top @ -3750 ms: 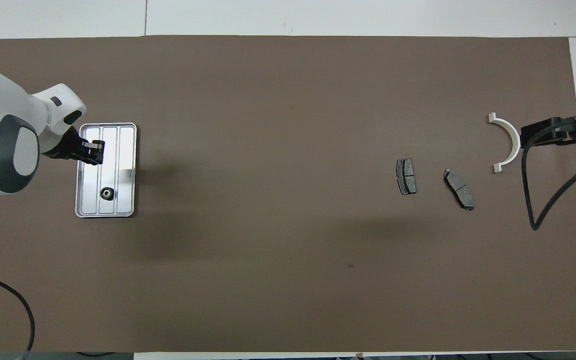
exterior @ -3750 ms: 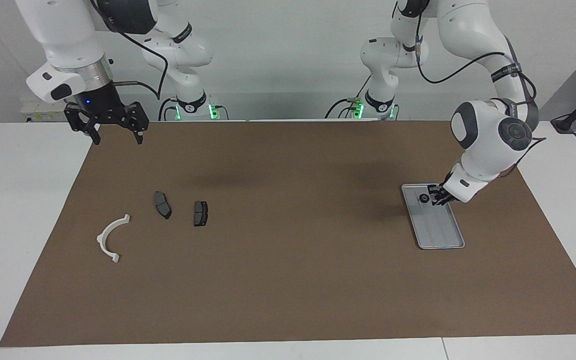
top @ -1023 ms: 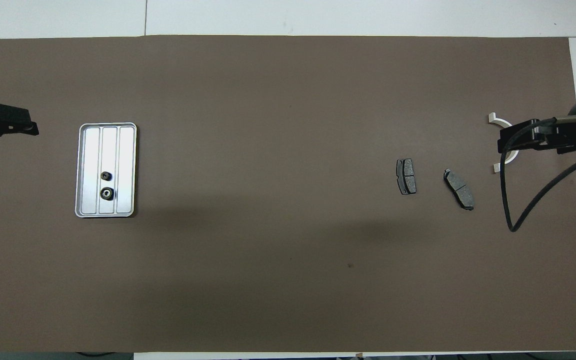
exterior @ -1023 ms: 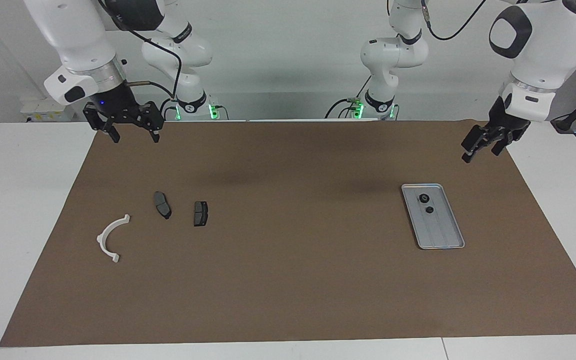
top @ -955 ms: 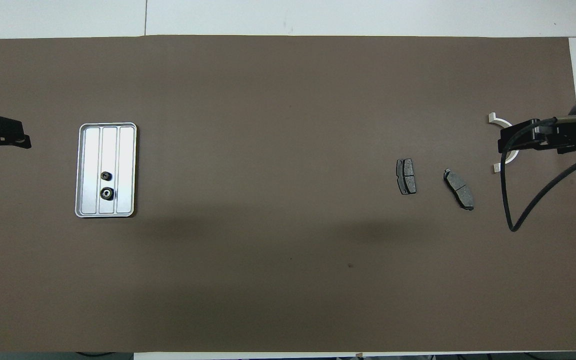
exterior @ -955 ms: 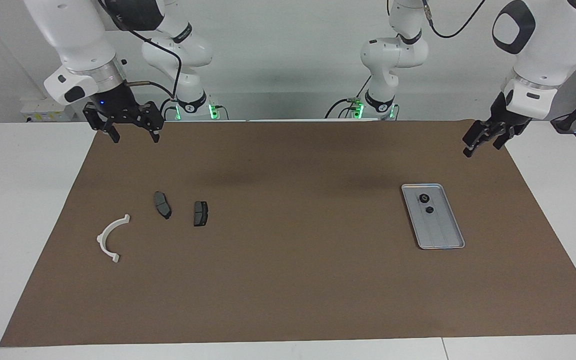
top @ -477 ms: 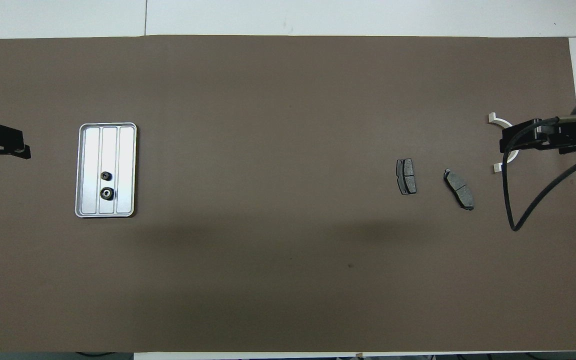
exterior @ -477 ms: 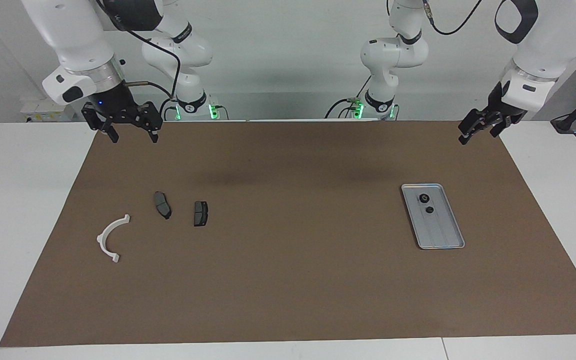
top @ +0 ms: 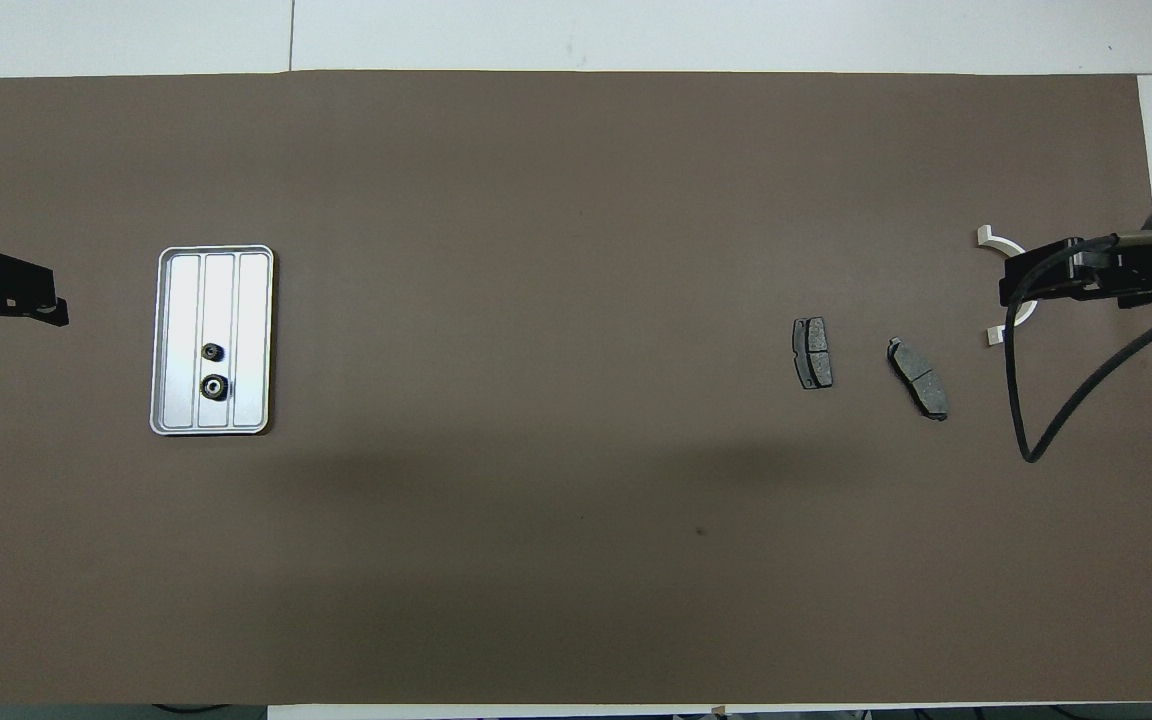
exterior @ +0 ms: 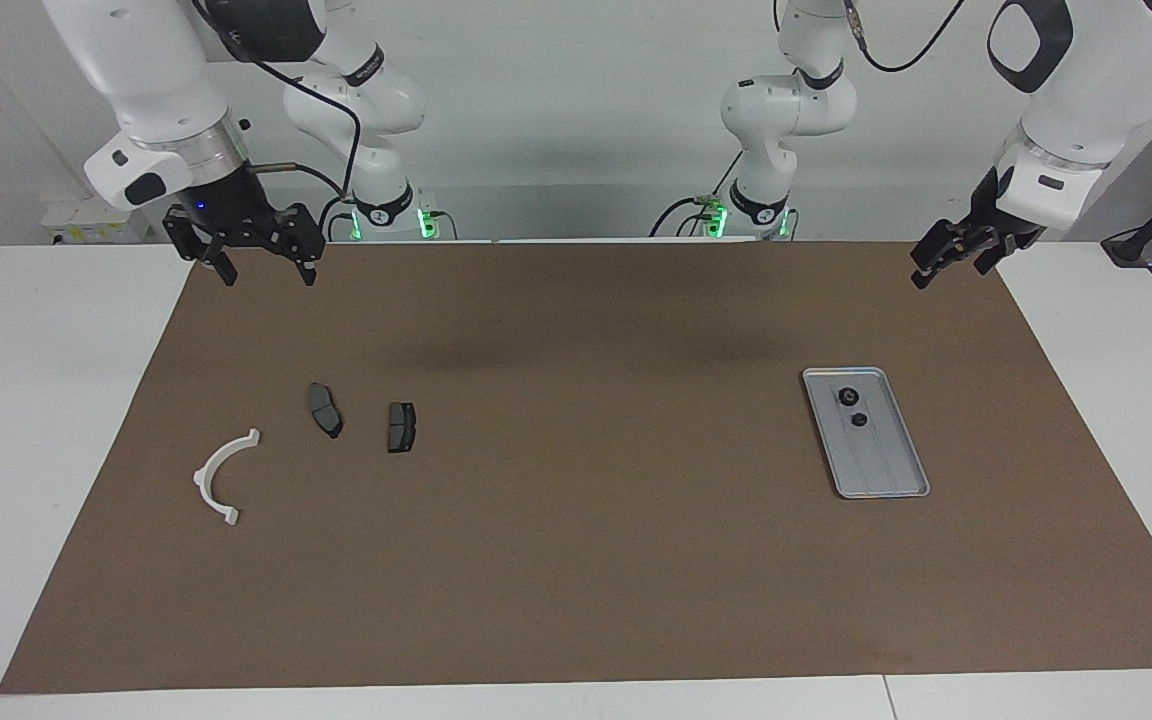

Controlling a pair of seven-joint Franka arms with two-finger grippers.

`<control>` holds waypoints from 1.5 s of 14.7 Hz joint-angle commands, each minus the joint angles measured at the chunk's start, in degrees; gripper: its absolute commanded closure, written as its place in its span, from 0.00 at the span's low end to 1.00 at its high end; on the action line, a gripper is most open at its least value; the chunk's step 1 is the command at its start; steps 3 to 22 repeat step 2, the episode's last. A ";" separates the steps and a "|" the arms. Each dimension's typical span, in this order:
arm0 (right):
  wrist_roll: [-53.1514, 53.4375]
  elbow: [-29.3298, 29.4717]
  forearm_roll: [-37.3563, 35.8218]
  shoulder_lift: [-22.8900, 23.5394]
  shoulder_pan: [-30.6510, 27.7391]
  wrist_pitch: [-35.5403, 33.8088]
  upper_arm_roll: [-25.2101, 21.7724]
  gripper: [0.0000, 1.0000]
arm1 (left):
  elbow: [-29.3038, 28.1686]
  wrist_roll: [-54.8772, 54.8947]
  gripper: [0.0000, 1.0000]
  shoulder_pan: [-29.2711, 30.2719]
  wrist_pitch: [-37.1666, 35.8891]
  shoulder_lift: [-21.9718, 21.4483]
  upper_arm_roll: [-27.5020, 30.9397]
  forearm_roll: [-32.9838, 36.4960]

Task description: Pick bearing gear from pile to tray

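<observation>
The silver tray [exterior: 881, 465] lies toward the left arm's end of the mat and also shows in the overhead view [top: 251, 300]. Two small black round gears [exterior: 847, 397] [exterior: 859, 419] lie in its end nearer the robots. The pile lies toward the right arm's end: a white half-ring bracket [exterior: 221, 475] and two dark brake pads [exterior: 325, 410] [exterior: 400, 427]. My left gripper [exterior: 948, 265] is open and empty, raised over the left arm's end of the mat, away from the tray. My right gripper [exterior: 266, 272] is open and empty, raised above the pile's end.
A brown mat [exterior: 576, 560] covers the white table. In the overhead view the right gripper hides the middle of the bracket [top: 983, 235], and its black cable [top: 1026, 400] hangs beside the pads.
The left gripper has let go of a second black gear in the tray, then risen and moved a little toward the left arm's end of the mat. The right gripper has shifted slightly and holds still.
</observation>
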 commanded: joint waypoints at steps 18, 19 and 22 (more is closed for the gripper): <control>0.91 -1.01 -0.52 -0.97 -0.36 -0.44 0.40 0.00 | 1.55 0.90 0.00 -0.13 -1.60 0.65 0.07 -0.46; 0.91 -1.01 -0.52 -0.97 -0.36 -0.44 0.40 0.00 | 1.55 0.90 0.00 -0.13 -1.60 0.65 0.07 -0.46; 0.91 -1.01 -0.52 -0.97 -0.36 -0.44 0.40 0.00 | 1.55 0.90 0.00 -0.13 -1.60 0.65 0.07 -0.46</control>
